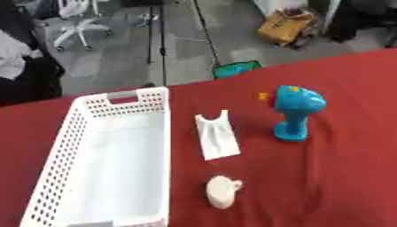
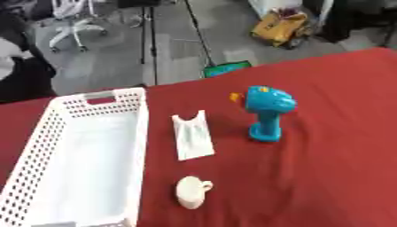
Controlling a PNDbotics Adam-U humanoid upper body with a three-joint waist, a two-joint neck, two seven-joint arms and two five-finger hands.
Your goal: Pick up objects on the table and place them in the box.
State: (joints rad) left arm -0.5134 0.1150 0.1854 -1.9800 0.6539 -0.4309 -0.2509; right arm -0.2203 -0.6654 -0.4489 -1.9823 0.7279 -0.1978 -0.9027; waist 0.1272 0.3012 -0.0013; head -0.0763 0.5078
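Nearest on the red-covered counter [image 1: 341, 186] lies a small cream cup [image 1: 222, 191] on its side, its handle pointing right, just beside the lower right corner of the white perforated box [image 1: 77, 133]. Beyond it a flat white bag-like piece [image 1: 216, 136] lies along the box's right wall, close but apart from it. Farther right and well apart from both, a blue toy drill [image 1: 296, 111] stands upright on its base, its orange tip pointing left.

The box runs lengthways away from the robot on the left and looks empty, so none of the three things has gone in yet. They appear laid out in a loose cluster to the right of the box, each with free space around it, probably so that a hand can come down on any of them without knocking another.

Neither hand shows in either view, so nothing is held or touched, and whether they are released or clenched cannot be told.
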